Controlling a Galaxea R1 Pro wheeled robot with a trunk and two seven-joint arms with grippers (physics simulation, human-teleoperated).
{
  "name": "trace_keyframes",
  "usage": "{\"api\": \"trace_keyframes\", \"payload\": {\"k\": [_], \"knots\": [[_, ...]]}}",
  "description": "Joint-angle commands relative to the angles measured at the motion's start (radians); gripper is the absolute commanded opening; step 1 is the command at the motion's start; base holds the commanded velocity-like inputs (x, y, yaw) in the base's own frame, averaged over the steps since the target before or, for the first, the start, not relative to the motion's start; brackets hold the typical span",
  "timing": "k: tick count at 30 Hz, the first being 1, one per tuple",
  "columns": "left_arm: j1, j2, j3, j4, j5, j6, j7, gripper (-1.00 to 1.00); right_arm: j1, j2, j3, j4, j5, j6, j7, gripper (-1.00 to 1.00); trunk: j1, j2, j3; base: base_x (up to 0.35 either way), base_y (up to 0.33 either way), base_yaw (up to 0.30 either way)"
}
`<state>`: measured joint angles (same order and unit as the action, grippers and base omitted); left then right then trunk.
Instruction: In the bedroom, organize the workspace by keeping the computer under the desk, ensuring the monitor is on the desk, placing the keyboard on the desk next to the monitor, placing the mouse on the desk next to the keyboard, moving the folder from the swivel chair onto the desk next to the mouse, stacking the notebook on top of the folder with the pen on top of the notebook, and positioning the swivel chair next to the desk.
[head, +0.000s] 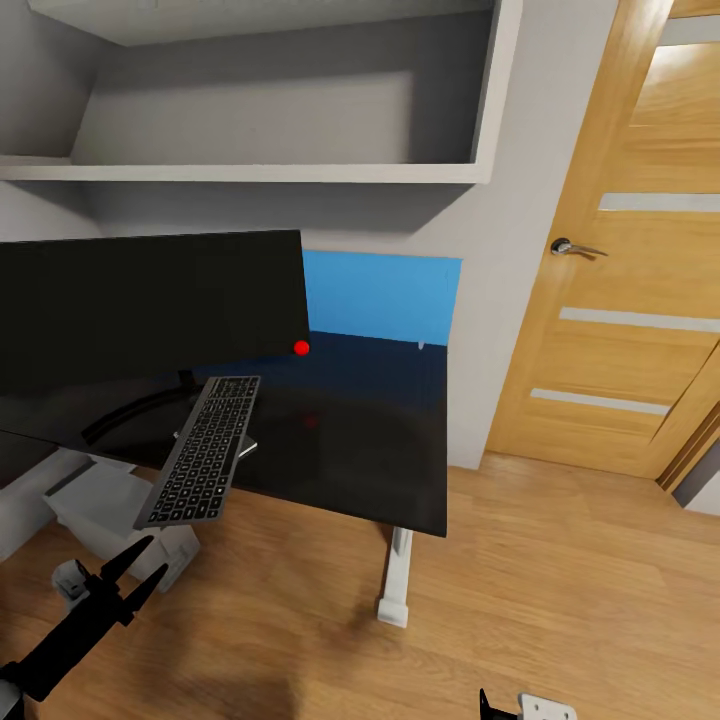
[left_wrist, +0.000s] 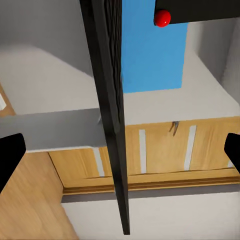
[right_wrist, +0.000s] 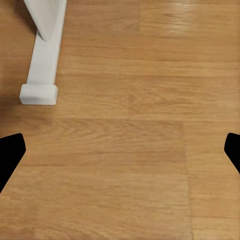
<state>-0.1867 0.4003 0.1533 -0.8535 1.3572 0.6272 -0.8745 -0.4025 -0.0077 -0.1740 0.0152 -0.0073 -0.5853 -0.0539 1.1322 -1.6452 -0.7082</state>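
Your left gripper (head: 135, 572) is spread and holds nothing, just below the keyboard (head: 203, 450), which lies half on the table (head: 380, 450) in front of the monitor (head: 150, 305) and hangs over the front edge. Push it fully onto the table beside the monitor. Your right gripper (right_wrist: 120, 150) is also spread, above the floor (right_wrist: 125, 100).

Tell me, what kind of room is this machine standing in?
It looks like a home study corner, possibly in a bedroom. A black desk holds a wide monitor and a keyboard, grey shelves hang on the wall above, and a wooden door stands beside it over wood flooring.
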Motion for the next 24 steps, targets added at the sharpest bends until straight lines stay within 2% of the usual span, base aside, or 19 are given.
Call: {"api": "trace_keyframes", "payload": {"k": [1,24], "knots": [[0.0,0.0,0.0,-0.001,0.006,0.007,0.001,1.0,-0.001,0.0,-0.001,0.002,0.0,-0.004,-0.001,1.0,0.0,0.0,-0.001,0.0,0.0,0.0],[0.0,0.0,0.0,-0.004,0.006,0.009,0.0,1.0,-0.001,0.0,-0.001,0.002,0.0,-0.004,-0.001,1.0,0.0,0.0,-0.001,0.003,0.0,0.0]]}}
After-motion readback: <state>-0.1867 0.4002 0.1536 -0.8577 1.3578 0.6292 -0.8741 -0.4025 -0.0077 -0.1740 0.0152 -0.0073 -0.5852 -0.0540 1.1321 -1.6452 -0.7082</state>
